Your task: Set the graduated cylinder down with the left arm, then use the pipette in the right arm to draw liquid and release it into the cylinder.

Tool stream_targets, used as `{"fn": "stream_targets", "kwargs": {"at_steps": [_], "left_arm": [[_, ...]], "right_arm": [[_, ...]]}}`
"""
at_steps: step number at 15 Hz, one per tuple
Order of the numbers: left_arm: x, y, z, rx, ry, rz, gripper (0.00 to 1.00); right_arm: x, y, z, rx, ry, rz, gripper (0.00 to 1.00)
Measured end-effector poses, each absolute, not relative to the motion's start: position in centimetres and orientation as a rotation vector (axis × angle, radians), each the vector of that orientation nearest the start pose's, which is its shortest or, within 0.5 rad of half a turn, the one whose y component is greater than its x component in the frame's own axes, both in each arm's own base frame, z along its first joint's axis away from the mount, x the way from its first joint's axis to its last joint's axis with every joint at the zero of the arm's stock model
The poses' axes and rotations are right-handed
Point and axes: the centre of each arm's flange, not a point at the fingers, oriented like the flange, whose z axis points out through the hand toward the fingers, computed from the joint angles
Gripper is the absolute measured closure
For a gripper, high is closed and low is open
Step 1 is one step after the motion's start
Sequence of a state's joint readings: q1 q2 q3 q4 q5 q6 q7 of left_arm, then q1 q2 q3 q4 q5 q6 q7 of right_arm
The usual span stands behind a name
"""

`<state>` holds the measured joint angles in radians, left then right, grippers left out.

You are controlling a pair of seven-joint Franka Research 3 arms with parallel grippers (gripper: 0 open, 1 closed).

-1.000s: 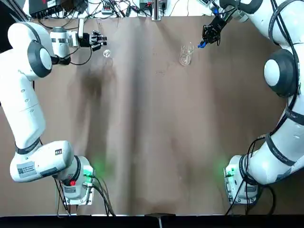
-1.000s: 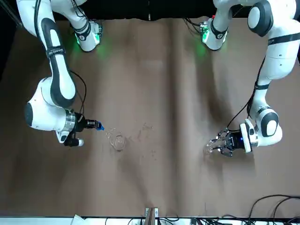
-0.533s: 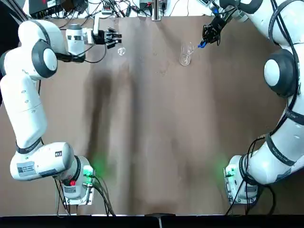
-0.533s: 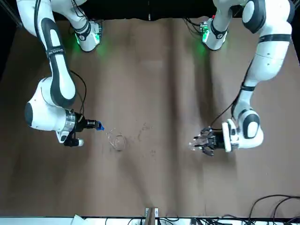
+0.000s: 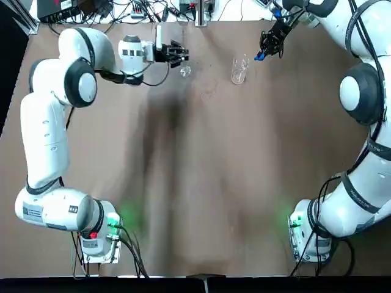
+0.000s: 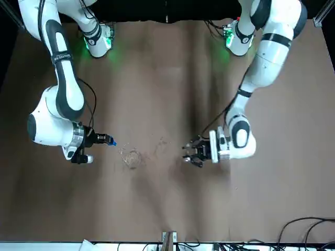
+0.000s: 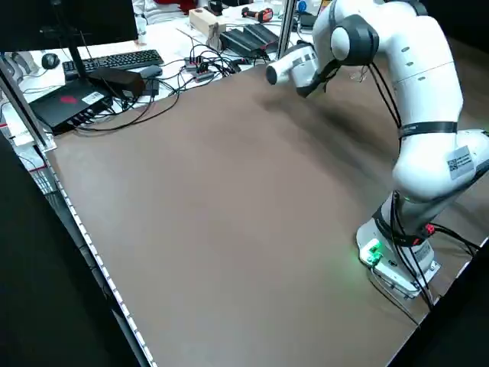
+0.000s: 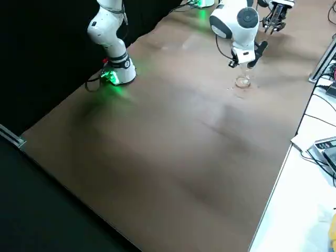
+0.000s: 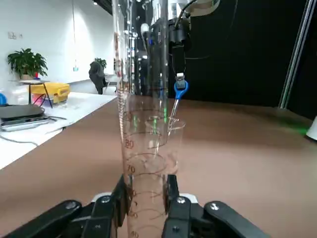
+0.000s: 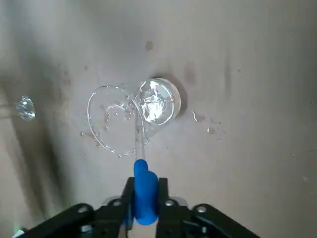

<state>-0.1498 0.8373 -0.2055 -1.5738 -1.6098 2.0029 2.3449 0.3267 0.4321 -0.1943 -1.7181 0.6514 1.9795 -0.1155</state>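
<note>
While the left claw (image 5: 178, 54) grips the upright graduated cylinder (image 9: 143, 119) at the top view's upper centre, the right claw (image 5: 267, 50), upper right, clenches the pipette (image 10: 144, 191) by its blue bulb above the beaker (image 5: 239, 69) on the worktop (image 5: 208, 171).

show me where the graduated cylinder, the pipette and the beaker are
graduated cylinder (image 9: 143, 148), left wrist view, on its marked glass wall.
pipette (image 10: 145, 191), right wrist view, on its blue bulb.
beaker (image 5: 239, 71), top view, on its clear wall.

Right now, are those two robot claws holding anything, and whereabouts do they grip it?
Yes. The left gripper clamps the graduated cylinder upright, near its lower end. The right gripper pinches the pipette by its blue bulb.
</note>
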Motion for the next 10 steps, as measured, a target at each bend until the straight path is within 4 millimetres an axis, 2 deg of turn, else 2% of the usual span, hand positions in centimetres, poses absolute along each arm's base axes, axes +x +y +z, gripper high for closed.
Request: {"fn": "stream_targets", "kwargs": {"at_steps": [1,4,5,8,10], "left_arm": [[63.5,-29.7,17.9,1.364,-1.241,1.121,0.66],[61.8,-33.9,17.7,1.384,-1.220,1.143,0.66],[60.9,-35.9,17.4,1.421,-1.193,1.147,0.66],[59.6,-38.2,17.0,1.447,-1.184,1.134,0.66],[59.1,-38.8,16.3,1.456,-1.182,1.126,0.66]], "right_arm": [[63.6,13.5,33.6,-2.643,0.071,0.205,0.74],[63.7,13.5,33.7,-2.642,0.070,0.204,0.71],[63.7,13.6,33.7,-2.642,0.068,0.203,0.70],[63.6,13.9,33.8,-2.642,0.061,0.204,0.68],[63.6,14.0,33.8,-2.642,0.059,0.203,0.68]]}}
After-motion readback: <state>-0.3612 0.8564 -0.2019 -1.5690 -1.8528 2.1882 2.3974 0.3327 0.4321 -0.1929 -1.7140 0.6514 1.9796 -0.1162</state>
